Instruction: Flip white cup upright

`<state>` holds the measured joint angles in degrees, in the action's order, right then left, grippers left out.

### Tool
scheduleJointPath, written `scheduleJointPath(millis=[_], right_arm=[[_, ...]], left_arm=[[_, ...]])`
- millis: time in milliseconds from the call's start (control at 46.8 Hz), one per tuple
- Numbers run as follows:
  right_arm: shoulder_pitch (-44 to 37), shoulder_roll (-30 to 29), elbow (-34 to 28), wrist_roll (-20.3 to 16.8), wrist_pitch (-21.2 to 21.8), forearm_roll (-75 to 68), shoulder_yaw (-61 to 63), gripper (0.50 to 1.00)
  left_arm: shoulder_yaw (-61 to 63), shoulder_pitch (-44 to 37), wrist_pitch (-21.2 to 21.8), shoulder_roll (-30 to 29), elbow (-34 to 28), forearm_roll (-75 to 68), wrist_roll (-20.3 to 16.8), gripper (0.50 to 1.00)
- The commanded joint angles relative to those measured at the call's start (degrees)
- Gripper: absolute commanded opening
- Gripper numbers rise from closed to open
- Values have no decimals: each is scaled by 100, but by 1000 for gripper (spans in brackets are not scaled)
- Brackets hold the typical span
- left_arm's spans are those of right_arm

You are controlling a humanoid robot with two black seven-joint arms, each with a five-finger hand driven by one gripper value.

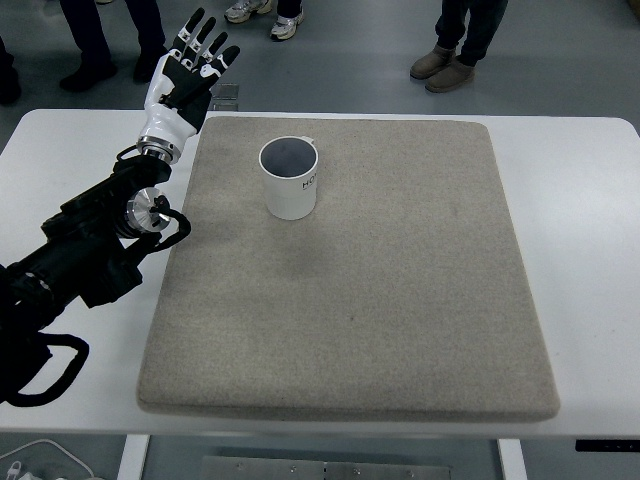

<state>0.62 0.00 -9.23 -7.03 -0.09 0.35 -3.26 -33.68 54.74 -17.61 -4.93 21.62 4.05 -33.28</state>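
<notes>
Lying flat across the white table (580,260): grey mat (350,300). Standing upright on the mat's far half, mouth facing up, long axis vertical: white cup (289,179). Hovering beyond the mat's far-left corner, fingers spread, gripping nothing: left hand (187,78). Standing past the table: people's shoes (445,68).

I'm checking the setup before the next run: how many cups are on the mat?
1. A single white cup stands upright, mouth up, on the grey mat, in its far-left part, right of the raised left hand. Nothing in view could hide another.
</notes>
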Motion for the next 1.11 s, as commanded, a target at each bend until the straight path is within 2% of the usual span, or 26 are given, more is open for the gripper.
scheduleJointPath(millis=[0,214,384,534,747,1089], right_arm=[[0,0,0,0,0,0,0,930],[0,0,0,0,0,0,0,930],[0,0,0,0,0,0,0,930],[0,0,0,0,0,0,0,930],[0,0,0,0,0,0,9,930],[0,0,0,0,0,0,9,930]], left_arm=[[-7,2,3,-8,0,298,505,986],[-51,28,47,-35,-9,667,1402,986],[-666,2,117,-43,-18,782,2070,986],[-1132,-7,293,-43,-97,782,2492,990],[-1440,-16,328,-8,-115,791,2888,992],[-1554,-25,284,18,-115,984,2888,992]])
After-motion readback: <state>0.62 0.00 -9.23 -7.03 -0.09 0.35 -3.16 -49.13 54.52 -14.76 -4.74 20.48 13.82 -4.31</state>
